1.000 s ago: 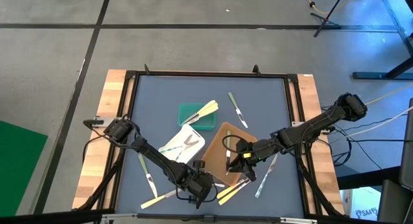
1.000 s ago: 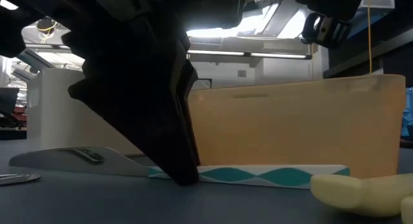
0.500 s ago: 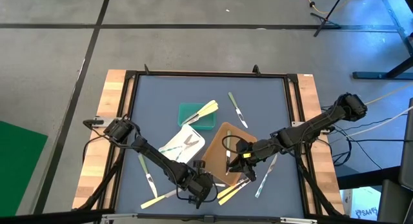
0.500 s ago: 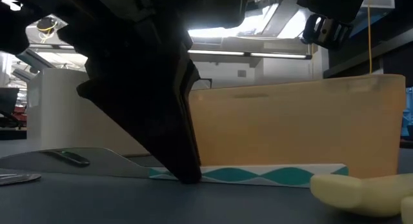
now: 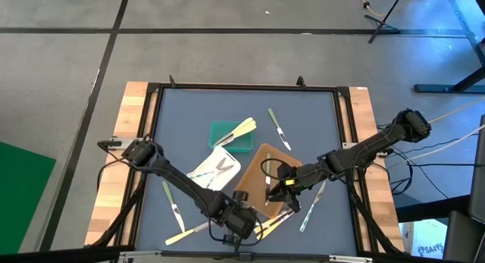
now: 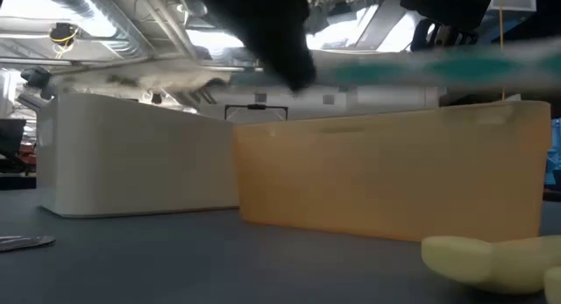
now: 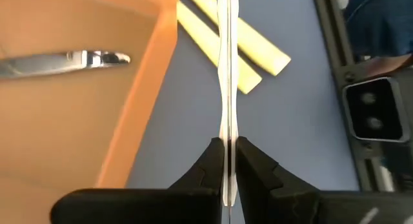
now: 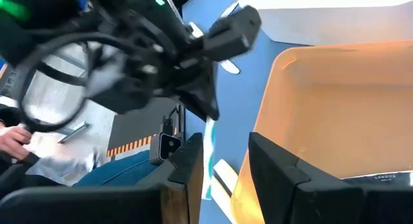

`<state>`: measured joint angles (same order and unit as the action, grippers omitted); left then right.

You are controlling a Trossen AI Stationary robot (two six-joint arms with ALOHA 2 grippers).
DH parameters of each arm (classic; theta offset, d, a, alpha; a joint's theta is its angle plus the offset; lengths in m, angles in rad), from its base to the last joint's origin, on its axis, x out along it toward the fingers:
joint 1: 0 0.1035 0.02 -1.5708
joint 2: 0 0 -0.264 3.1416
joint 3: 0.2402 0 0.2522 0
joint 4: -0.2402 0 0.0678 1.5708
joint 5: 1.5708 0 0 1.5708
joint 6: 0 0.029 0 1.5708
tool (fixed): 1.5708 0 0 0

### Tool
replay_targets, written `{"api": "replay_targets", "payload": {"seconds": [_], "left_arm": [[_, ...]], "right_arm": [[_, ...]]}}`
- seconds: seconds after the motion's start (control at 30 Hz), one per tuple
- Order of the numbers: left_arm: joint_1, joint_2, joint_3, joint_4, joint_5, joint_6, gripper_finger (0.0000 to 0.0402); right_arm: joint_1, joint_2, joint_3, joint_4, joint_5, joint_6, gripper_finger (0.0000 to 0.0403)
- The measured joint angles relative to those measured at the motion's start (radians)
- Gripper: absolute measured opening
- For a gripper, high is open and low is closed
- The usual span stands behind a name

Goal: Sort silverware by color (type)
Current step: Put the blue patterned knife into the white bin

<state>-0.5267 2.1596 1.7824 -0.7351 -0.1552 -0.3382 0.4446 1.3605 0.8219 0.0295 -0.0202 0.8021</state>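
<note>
Left jaws clamped on a teal-patterned utensil (image 7: 224, 88), lifted off the counter (image 5: 311, 119) by the brown tray (image 5: 258, 161).
Right gripper (image 8: 222, 169) hovers half-open, empty, over that tray. Sorting barely half done; several utensils lie loose.

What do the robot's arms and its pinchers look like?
Both arms are dark, almost black, and thin, built of jointed segments with black cables looping beside them. The left end effector has two black, wedge-shaped fingers that taper toward their tips. The right end effector has blocky dark fingers with flat inner faces and a small yellow marking near its wrist. Pale cables trail away from the right arm's base.
</note>
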Motion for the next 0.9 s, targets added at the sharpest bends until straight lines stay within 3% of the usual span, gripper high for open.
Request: {"api": "replay_targets", "payload": {"seconds": [0.3,0.57,0.9], "left_arm": [[0.062,-0.002,0.135,-0.139,0.096,0.009,0.0019],[0.152,-0.003,0.152,-0.148,0.311,0.009,0.0019],[0.248,-0.003,0.152,-0.144,0.409,0.009,0.0020]], "right_arm": [[0.000,0.000,0.000,0.062,-0.071,-0.056,0.0111],[0.001,0.000,0.000,0.074,-0.078,-0.134,0.0111],[0.000,0.013,0.000,-0.009,-0.078,-0.182,0.0111]]}}
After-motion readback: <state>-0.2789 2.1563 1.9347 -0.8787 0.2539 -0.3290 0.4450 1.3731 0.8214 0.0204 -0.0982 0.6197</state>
